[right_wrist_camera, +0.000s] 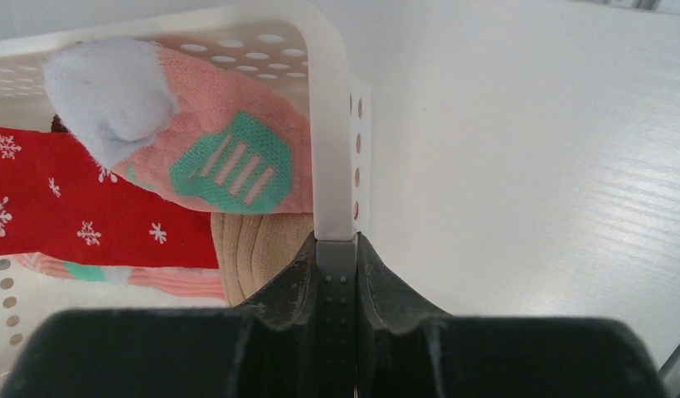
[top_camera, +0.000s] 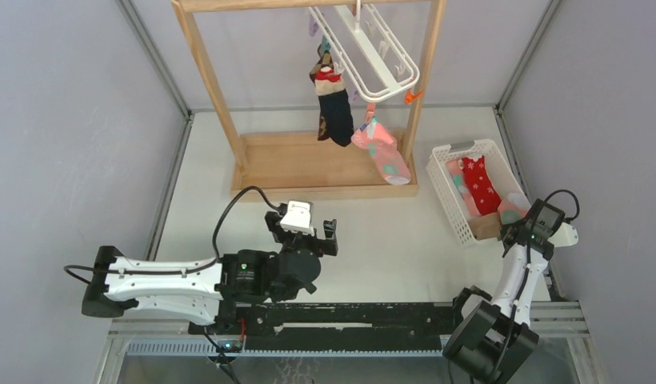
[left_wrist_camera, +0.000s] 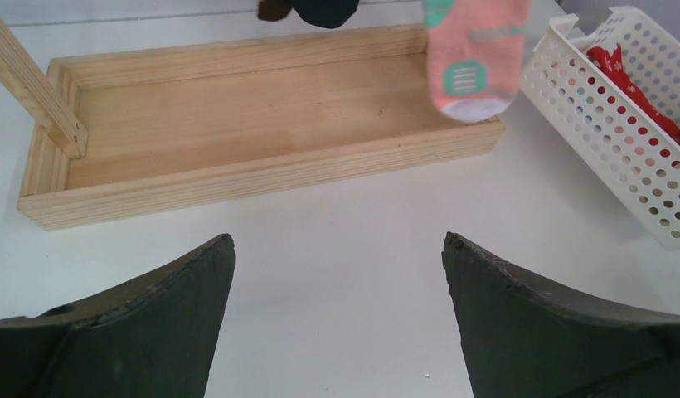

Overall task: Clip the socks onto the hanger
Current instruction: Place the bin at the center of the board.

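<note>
The white hanger [top_camera: 373, 50] hangs tilted from the wooden rack's top bar. From its clips hang a dark sock [top_camera: 334, 112] with a striped cuff and a pink sock [top_camera: 382, 152] with teal dots; both show in the left wrist view, the pink sock [left_wrist_camera: 473, 58] and the dark toe [left_wrist_camera: 324, 8]. More socks lie in the basket: a red snowflake sock [right_wrist_camera: 71, 199], a pink sock [right_wrist_camera: 212, 141] and a ribbed tan one [right_wrist_camera: 254, 249]. My left gripper [left_wrist_camera: 338, 240] is open over bare table. My right gripper [right_wrist_camera: 337, 240] is shut on the basket's wall [right_wrist_camera: 330, 124].
The wooden rack's tray base [left_wrist_camera: 237, 124] lies ahead of the left gripper, with its uprights [top_camera: 209, 80] rising to the top bar. The white basket [top_camera: 449, 200] stands at the right, by the grey side wall. An orange clip [top_camera: 413, 96] dangles from the hanger's near corner.
</note>
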Controlling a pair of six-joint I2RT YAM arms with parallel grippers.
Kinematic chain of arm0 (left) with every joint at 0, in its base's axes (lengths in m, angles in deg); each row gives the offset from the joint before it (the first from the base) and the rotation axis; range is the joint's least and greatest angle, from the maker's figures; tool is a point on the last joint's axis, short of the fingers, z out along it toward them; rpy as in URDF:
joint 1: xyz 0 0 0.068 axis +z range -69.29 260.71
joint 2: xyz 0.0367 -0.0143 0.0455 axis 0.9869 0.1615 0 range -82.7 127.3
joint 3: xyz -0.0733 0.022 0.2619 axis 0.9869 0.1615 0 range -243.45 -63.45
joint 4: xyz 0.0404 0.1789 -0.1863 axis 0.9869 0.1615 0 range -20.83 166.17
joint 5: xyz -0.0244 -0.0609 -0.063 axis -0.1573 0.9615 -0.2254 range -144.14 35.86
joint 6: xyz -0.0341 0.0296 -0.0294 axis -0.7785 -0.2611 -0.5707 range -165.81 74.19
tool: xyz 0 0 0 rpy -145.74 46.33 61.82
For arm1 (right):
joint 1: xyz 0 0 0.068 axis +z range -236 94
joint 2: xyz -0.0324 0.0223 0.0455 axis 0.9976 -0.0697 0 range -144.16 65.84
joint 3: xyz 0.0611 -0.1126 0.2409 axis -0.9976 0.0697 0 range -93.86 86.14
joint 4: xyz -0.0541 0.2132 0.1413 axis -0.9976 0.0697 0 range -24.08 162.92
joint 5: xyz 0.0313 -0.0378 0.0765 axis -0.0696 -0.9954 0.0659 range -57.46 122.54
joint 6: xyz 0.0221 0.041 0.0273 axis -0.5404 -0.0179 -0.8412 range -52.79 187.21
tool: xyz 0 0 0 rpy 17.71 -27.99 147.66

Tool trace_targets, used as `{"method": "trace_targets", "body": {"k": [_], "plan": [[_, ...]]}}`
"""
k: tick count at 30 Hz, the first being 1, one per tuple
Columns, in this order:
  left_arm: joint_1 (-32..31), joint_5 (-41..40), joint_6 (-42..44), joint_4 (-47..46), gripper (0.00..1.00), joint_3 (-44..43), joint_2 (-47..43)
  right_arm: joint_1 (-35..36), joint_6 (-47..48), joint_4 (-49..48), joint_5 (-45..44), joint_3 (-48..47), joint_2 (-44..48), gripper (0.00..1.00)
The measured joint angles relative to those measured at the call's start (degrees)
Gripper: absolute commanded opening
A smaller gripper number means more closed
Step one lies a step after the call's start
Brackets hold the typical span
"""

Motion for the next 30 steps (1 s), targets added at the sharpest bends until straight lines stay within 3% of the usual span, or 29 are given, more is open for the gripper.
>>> {"method": "trace_targets", "body": {"k": [2, 4, 7, 10, 15, 18, 21, 30], "plan": [[0.0, -0.04, -0.59, 0.9, 0.98, 0.0, -0.55, -0.04, -0.46, 0.0, -1.27, 0.0, -0.9, 0.06], [0.0, -0.02, -1.09, 1.6, 0.98, 0.02, -1.14, -0.07, -0.72, -0.02, -2.21, 0.0, -1.18, 0.25], [0.0, -0.04, -1.57, 2.27, 0.97, 0.02, -2.25, -0.07, -1.09, -0.15, -3.21, 0.0, -1.33, 0.43], [0.0, -0.07, -1.9, 2.62, 0.97, 0.09, -3.65, 0.11, -1.81, -1.31, -3.48, 0.0, -1.42, 0.52], [0.0, -0.09, -1.92, 2.71, 0.97, 0.11, -4.81, 1.42, -1.95, -3.17, -3.39, 0.0, -3.69, 0.55], [0.0, -0.13, -1.92, 2.75, 0.99, 0.11, -4.83, 2.43, -1.95, -3.39, -3.1, 0.0, -4.0, 0.73], [0.02, -0.5, -1.86, 2.73, 1.0, 0.11, -4.83, 2.99, -1.73, -3.43, -2.36, 0.0, -2.12, 0.77], [1.31, -0.94, -0.33, 2.4, 1.0, 0.11, -4.15, 6.43, 0.7, -1.75, 7.89, 0.0, 12.22, 0.76]]}}
